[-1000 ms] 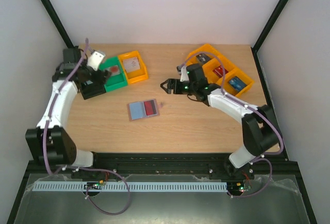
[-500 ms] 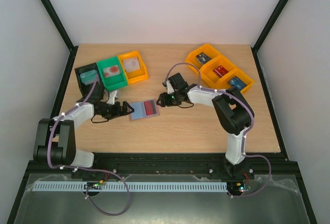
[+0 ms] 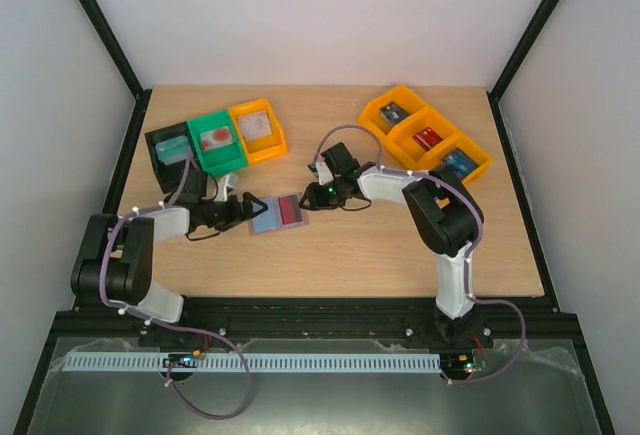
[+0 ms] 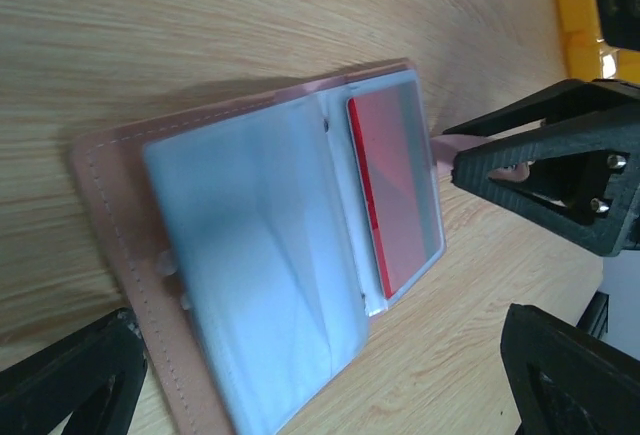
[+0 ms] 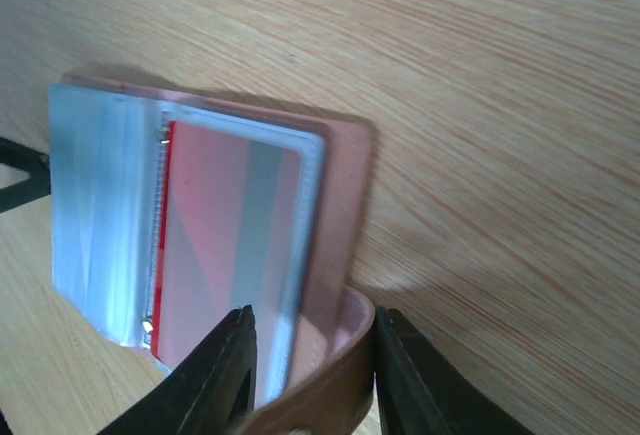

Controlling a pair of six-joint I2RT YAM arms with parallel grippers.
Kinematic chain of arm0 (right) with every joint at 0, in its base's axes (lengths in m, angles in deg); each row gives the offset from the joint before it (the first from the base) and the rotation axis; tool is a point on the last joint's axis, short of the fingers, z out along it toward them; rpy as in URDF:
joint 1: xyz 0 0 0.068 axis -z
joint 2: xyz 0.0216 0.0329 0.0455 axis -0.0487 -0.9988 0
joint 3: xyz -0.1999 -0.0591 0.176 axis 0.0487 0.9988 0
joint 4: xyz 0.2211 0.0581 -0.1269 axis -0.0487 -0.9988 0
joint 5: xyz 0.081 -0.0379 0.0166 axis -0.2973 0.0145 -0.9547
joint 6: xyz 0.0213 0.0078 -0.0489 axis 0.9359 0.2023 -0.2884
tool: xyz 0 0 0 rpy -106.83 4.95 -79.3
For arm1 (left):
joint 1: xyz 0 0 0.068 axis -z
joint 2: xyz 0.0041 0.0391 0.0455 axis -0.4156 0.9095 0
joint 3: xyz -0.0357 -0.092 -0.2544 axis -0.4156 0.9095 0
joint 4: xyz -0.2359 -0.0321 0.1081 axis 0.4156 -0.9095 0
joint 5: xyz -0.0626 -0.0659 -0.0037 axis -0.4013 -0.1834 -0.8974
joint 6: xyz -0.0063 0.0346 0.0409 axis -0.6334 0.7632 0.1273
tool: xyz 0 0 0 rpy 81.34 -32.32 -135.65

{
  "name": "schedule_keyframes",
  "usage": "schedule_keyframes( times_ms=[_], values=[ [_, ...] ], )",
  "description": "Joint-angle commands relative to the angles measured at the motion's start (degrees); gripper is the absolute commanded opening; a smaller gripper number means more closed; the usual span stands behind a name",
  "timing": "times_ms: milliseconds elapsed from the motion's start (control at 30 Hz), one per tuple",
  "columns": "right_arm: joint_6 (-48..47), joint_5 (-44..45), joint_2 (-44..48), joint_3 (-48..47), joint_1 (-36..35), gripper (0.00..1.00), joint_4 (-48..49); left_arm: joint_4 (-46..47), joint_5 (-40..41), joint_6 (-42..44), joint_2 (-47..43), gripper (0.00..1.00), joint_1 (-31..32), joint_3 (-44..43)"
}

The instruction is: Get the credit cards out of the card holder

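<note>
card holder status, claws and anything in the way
Left claw open beside the open tan-brown bifold card holder. Right claw pinching its opposite edge. Red credit card not yet out of its clear pocket; nothing over it.

Shut in left of the flat tan-brown, blue-lined card holder [image 3: 277, 213] by the wide-spread left gripper [image 3: 249, 211], right by the right gripper [image 3: 307, 195] pinching its edge; passable from above and over the bare wooden table [image 3: 350, 255] nearside

Green bin [image 3: 226, 166], black bin [image 3: 154, 147], orange bins [image 3: 371, 112]
</note>
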Motion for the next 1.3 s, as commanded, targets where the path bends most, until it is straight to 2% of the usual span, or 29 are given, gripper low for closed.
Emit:
schedule_keyframes(
  times_ms=[0,133,367,433,500,700,733,800,900,967,1000,1167,1267],
  values=[
    [0.18,-3.58,-2.70,-0.75,-0.79,0.31,-1.32,3.93,-1.17,-2.60,3.08,0.99,2.56,1.77],
    [1.38,-5.40,-2.62,-0.95,-0.96,0.22,0.30,7.09,-2.21,-4.00,4.23,0.97,4.58,2.10],
    [2.90,-7.80,-2.64,-0.65,-1.28,0.10,2.23,8.94,-1.74,-5.29,5.32,0.86,4.99,2.18],
    [3.03,-8.16,-2.43,-0.64,-1.36,0.03,2.60,8.15,-0.93,-4.71,5.76,0.76,4.98,1.91],
    [3.05,-8.20,-2.06,-0.73,-1.32,0.02,2.64,7.93,-0.60,-4.53,5.92,0.63,4.98,1.82],
    [2.04,-8.85,-1.21,-0.80,-1.26,0.02,2.34,8.32,-2.01,-3.71,3.90,0.06,5.09,1.89],
    [1.57,-8.73,-0.83,-0.72,-1.24,0.02,2.18,8.06,-2.04,-3.42,3.38,0.03,5.08,1.80],
    [1.20,-6.81,0.67,-0.37,-0.95,0.07,2.22,7.47,-2.66,-2.53,2.38,0.02,4.98,1.28],
    [-0.17,-3.76,4.59,0.92,-0.07,0.21,3.07,5.57,-3.59,-0.36,0.25,0.02,5.00,-0.83],
    [-1.52,-2.61,7.95,2.31,0.61,0.35,4.06,3.33,-4.80,2.13,-1.37,0.02,4.97,-3.16],
    [-2.30,-2.10,9.91,3.03,1.02,0.39,4.56,1.81,-5.44,3.69,-2.50,0.02,5.00,-4.59],
    [-7.93,-3.62,21.99,7.06,2.51,0.52,9.04,-11.71,-10.15,16.93,-6.25,0.02,5.00,-15.28],
    [-11.59,-6.88,29.85,10.07,2.55,0.65,12.12,-21.71,-12.77,25.76,-8.08,0.02,5.08,-22.76]
  ],
)
